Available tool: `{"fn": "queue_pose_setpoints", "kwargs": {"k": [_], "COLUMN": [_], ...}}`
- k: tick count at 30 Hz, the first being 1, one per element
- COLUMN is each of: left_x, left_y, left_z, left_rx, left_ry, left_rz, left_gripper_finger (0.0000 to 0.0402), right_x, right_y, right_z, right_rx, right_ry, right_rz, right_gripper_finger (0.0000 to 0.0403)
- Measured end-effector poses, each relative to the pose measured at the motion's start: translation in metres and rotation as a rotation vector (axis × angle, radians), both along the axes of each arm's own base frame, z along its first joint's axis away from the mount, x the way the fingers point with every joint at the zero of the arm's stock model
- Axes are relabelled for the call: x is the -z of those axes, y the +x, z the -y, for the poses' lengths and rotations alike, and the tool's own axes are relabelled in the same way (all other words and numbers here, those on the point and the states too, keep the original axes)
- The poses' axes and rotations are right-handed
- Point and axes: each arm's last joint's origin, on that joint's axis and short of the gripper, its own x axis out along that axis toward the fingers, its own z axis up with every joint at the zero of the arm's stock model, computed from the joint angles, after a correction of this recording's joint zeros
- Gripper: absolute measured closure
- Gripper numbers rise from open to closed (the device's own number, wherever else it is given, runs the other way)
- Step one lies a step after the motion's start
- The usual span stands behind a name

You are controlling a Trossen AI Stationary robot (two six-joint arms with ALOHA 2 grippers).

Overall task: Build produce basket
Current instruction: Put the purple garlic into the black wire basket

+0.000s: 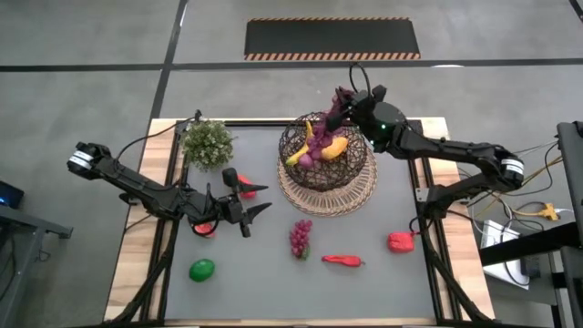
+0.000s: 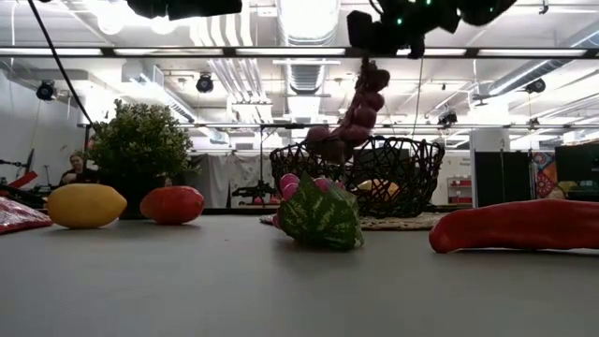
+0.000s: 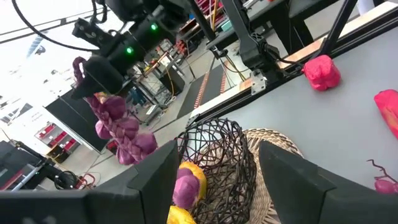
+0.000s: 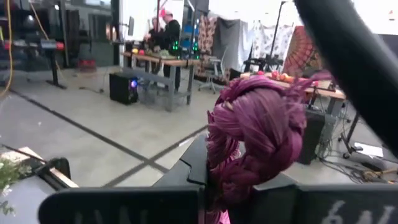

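The right end effector [image 1: 351, 107] was clamped on the upper end of the purple braided string [image 2: 356, 117], which hung free above the far rim of the wire basket [image 1: 323, 150], clear of the bench. The string looked light, soft and limp: it drooped under its own weight, its long axis roughly vertical with a slight slant, loose end pointing down toward the basket's bowl. Pinching it at one end suited it, since a grasp mid-length would likely let both halves fold and snag on the mesh; lowered end-first it should probably coil on the banana [image 1: 310, 146] and other fruit inside. The left end effector [image 1: 250, 202] waited with fingers apart and empty, near the left part of the bench, by a red fruit [image 1: 242, 181].
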Motion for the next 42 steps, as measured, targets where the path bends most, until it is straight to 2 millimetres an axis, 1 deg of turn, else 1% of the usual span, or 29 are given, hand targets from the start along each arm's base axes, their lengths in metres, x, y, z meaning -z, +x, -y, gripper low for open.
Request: {"fn": "queue_pose_setpoints", "kwargs": {"k": [6,14,24,28,31,36,38,42], "left_x": [0.000,0.000,0.000,0.000,0.000,0.000,0.000,0.000], "left_y": [0.000,0.000,0.000,0.000,0.000,0.000,0.000,0.000], "left_z": [0.000,0.000,0.000,0.000,0.000,0.000,0.000,0.000], "left_rx": [-0.001,-0.001,-0.001,-0.001,-0.001,-0.001,-0.002,-0.002], "left_ry": [0.000,0.001,0.001,0.001,0.001,0.001,0.003,0.003], "left_rz": [0.000,0.000,-0.001,-0.001,-0.001,-0.001,-0.001,-0.001], "left_gripper_finger": [0.0194,0.0194,0.0194,0.0194,0.0194,0.0194,0.0194,0.0194], "right_x": [0.034,0.061,0.083,0.091,0.097,0.102,0.102,0.102], "right_y": [0.010,0.030,0.053,0.062,0.067,0.076,0.078,0.080], "right_z": [0.006,0.015,0.025,0.031,0.034,0.037,0.038,0.039], "right_rx": [0.048,0.068,0.090,0.159,0.190,0.187,0.185,0.185], "right_ry": [0.008,-0.004,-0.001,-0.015,-0.028,-0.027,-0.027,-0.023], "right_rz": [-0.092,-0.176,-0.276,-0.345,-0.393,-0.412,-0.416,-0.418], "right_gripper_finger": [0.0390,0.0390,0.0390,0.0390,0.0390,0.0388,0.0378,0.0336]}}
